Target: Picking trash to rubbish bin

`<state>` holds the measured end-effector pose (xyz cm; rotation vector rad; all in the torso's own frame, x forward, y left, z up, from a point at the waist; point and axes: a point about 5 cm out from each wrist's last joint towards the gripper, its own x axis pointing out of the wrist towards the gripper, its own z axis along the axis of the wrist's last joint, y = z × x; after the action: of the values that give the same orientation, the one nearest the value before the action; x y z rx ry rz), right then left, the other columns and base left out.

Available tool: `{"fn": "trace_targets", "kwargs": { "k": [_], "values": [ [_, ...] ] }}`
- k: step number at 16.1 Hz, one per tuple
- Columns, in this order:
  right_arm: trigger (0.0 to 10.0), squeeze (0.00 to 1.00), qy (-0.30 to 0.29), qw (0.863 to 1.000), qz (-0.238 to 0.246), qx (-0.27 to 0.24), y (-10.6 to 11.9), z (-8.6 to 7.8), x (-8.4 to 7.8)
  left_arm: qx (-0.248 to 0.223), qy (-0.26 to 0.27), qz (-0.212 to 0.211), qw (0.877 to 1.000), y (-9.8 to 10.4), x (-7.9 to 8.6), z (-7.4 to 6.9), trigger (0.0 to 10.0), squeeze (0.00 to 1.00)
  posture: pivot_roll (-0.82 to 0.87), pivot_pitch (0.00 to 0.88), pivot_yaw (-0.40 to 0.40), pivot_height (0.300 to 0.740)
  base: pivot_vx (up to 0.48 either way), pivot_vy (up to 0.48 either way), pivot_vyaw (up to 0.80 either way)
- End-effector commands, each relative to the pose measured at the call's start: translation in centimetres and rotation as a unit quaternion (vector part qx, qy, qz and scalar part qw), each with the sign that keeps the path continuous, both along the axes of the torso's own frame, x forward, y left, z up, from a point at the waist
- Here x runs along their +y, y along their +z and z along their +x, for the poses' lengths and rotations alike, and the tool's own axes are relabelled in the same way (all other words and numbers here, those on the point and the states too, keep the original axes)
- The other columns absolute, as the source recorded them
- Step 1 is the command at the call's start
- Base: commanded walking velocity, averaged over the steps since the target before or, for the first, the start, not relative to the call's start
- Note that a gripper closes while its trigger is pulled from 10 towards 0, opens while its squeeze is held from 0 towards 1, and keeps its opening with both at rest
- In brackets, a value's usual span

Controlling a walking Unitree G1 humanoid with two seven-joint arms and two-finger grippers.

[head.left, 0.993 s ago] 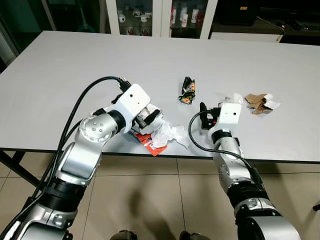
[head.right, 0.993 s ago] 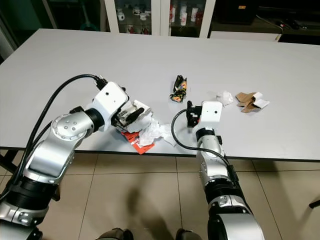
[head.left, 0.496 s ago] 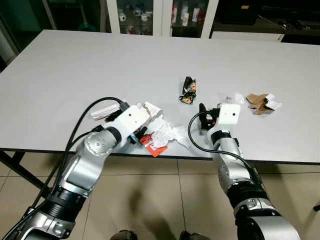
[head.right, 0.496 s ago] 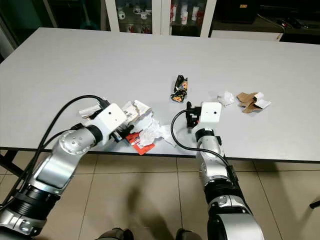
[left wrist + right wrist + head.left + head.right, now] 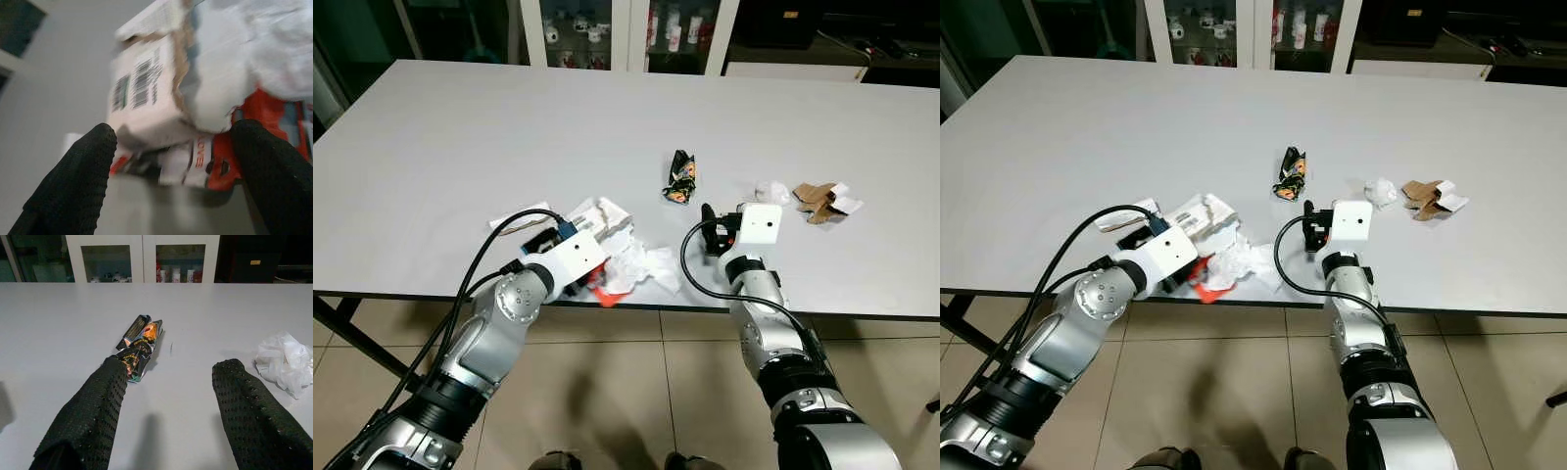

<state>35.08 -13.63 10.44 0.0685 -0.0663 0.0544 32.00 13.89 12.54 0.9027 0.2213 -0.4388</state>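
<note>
From the left eye view, the trash pile sits low and left of centre at the near edge of the counter: a torn white carton, a crumpled white tissue and a red wrapper poking out underneath. All of it looks light and flimsy to me; the carton should be the stiffest piece and the best place to pinch, across its flat sides, while the tissue would just squash and the glossy wrapper could slide. The left gripper is down at the counter edge, right against that pile. The right gripper rests right of centre, with a dark snack packet above it and a white wad and cardboard scraps toward the right. The right eye view tells the same story. In the left wrist view the two black fingers stand well apart, with the barcoded carton and the red wrapper lying between them, not yet clamped as far as I can judge. In the right wrist view the fingers are spread and hold nothing; the snack packet lies just beyond the left one's tip, and the wad sits off by the other.
</note>
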Motion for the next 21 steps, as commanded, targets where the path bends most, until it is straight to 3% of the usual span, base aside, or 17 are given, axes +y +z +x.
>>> {"fn": "trace_targets", "kwargs": {
  "k": [1,3,11,13,21],
  "values": [
    [10.0,0.0,0.002,1.0,-0.003,0.013,-0.48,-0.16,-0.08,-0.013,0.003,0.019,1.0,0.08,0.07,0.24,10.0,0.0,0.03,0.085,-0.015,0.74,0.0,0.0,0.0],
    [10.0,0.0,0.003,1.0,-0.002,0.012,-0.47,-0.16,0.01,-0.033,0.008,0.013,0.999,0.56,-0.06,0.61,10.0,0.0,0.03,0.085,-0.016,0.74,0.0,0.0,0.0],
    [10.0,0.0,0.004,1.0,-0.002,0.013,-0.47,-0.14,0.1,-0.032,0.015,0.02,0.999,-0.22,0.0,0.92,10.0,0.0,0.03,0.086,-0.016,0.74,0.0,0.0,0.0],
    [10.0,0.0,0.004,1.0,-0.002,0.013,-0.47,-0.15,0.11,-0.032,0.014,0.022,0.999,-0.34,0.01,0.95,0.0,0.0,0.03,0.085,-0.016,0.74,0.0,0.0,0.0],
    [10.0,0.0,0.005,1.0,-0.002,0.014,-0.49,-0.13,0.07,-0.044,0.012,0.022,0.999,-0.3,-0.08,1.1,0.0,0.0,0.03,0.083,-0.018,0.74,0.0,0.0,0.0]
  ]
}}
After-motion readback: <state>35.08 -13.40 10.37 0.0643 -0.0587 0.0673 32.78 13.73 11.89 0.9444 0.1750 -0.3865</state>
